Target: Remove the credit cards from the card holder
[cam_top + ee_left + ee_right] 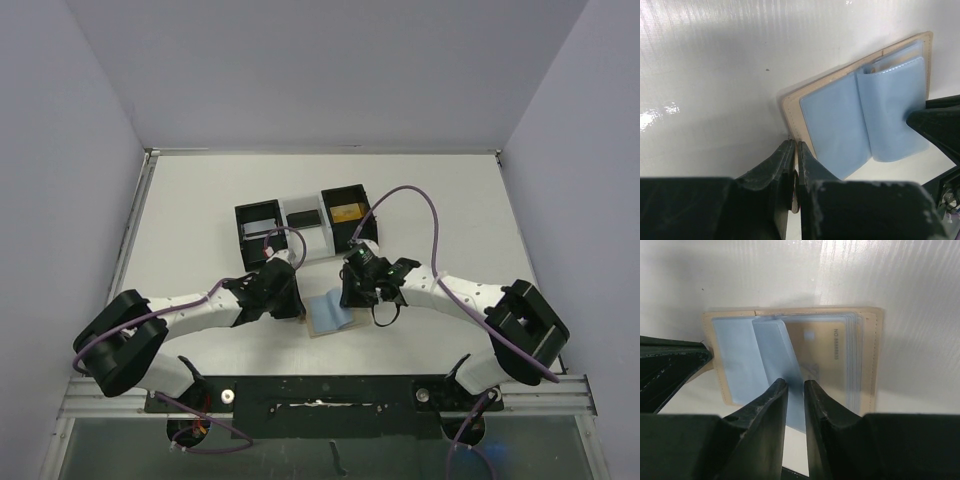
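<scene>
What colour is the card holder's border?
Tan-beige on the card holder; shows best in the right wrist view.

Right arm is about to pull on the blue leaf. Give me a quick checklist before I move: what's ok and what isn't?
1. The card holder lies open and flat on the table: ok.
2. The left gripper is shut on the holder's tan edge, anchoring it: ok.
3. The blue-grey leaf sits between the fingers of the right gripper: ok.
4. Right jaws clamped firmly on that leaf: not ok; a gap shows beside it.
5. That leaf is a plastic sleeve, not a card: ok.
6. The gold card is in its pocket: ok.
</scene>
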Controlling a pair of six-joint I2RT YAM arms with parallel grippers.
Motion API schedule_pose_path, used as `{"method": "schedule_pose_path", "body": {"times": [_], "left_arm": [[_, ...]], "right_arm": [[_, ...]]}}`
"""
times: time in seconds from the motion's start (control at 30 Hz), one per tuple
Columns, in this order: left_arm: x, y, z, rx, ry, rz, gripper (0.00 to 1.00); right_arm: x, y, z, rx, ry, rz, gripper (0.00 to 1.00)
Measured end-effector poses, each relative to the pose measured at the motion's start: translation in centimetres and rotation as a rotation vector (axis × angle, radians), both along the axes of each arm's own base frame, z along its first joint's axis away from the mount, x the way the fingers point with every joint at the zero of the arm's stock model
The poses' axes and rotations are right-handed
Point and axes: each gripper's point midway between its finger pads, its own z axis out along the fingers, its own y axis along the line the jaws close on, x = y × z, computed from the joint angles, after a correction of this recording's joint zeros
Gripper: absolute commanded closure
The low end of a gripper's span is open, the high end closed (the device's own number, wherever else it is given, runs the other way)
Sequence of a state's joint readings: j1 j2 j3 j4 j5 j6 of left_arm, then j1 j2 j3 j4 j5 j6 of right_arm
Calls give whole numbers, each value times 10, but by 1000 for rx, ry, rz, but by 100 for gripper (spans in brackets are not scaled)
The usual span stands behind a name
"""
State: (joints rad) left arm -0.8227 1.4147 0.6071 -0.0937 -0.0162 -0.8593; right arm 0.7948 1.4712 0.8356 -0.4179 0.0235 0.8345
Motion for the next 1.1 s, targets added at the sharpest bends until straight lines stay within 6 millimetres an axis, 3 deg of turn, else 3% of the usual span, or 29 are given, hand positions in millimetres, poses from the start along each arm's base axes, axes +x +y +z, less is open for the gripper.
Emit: {"method": "schedule_pose_path", "body": {"times": [0.17, 0.43, 0.6, 0.73, 0.87, 1.1], "left_arm": [[-1, 0, -2, 5, 6, -1, 94], [-1, 0, -2, 5, 6, -3, 94], [-1, 0, -2, 5, 6, -3, 94], [-1, 0, -2, 5, 5, -3, 94], [-1, 0, -2, 5, 5, -4, 94], [4, -5, 6, -7, -7, -4, 94]], "right_arm": [[-3, 7, 2, 30, 8, 26, 75], [-10, 61, 26, 289, 32, 176, 70], [-13, 70, 26, 331, 52, 206, 64], [-7, 64, 38, 337, 15, 185, 60], [7, 40, 47, 271, -50, 91, 57], [6, -5, 17, 57, -11, -16, 53]]}}
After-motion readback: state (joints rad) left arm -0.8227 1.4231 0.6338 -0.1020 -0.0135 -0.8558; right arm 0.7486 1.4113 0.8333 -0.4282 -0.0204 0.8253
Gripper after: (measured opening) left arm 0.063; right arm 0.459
